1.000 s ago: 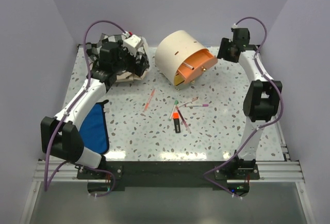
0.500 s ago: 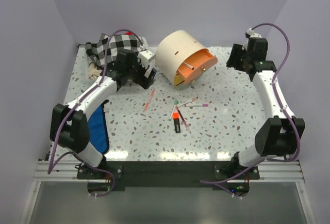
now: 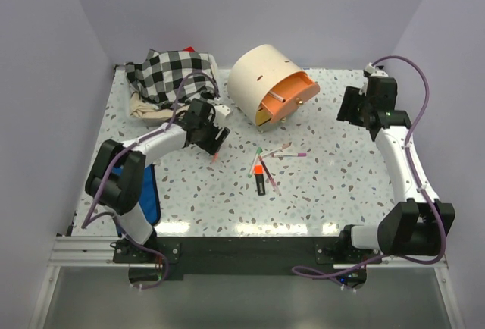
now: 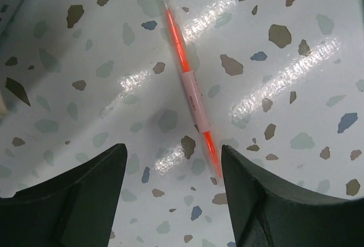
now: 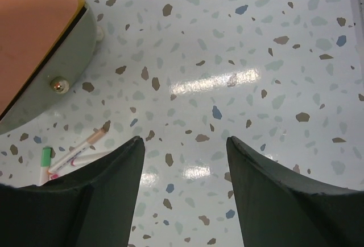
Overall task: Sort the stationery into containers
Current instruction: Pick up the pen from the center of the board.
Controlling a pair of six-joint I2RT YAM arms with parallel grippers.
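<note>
The cream drum-shaped cabinet [image 3: 261,79] lies at the back centre with one orange drawer [image 3: 289,92] pulled open; in the right wrist view its drawer front [image 5: 34,36] and a gold knob [image 5: 57,83] show. A thin pink-orange pen [image 3: 219,148] lies alone on the table. My left gripper [image 3: 214,137] hovers over it, open and empty; in the left wrist view the pen [image 4: 190,90] lies diagonally ahead of the gripper [image 4: 173,156], its lower tip near the right finger. A cluster of pens and an orange highlighter [image 3: 264,168] lies mid-table. My right gripper [image 3: 348,106] is open and empty above bare table [image 5: 183,144].
A black-and-white checked cloth pile [image 3: 170,71] sits at the back left. A blue flat item [image 3: 144,185] lies under the left arm. Pens with a green cap [image 5: 45,159] show at the left edge of the right wrist view. Purple walls enclose the table.
My left gripper has moved from the checked cloth pile nearer and down over the lone pink-orange pen. My right arm has swung rightward and nearer, away from the cabinet.
</note>
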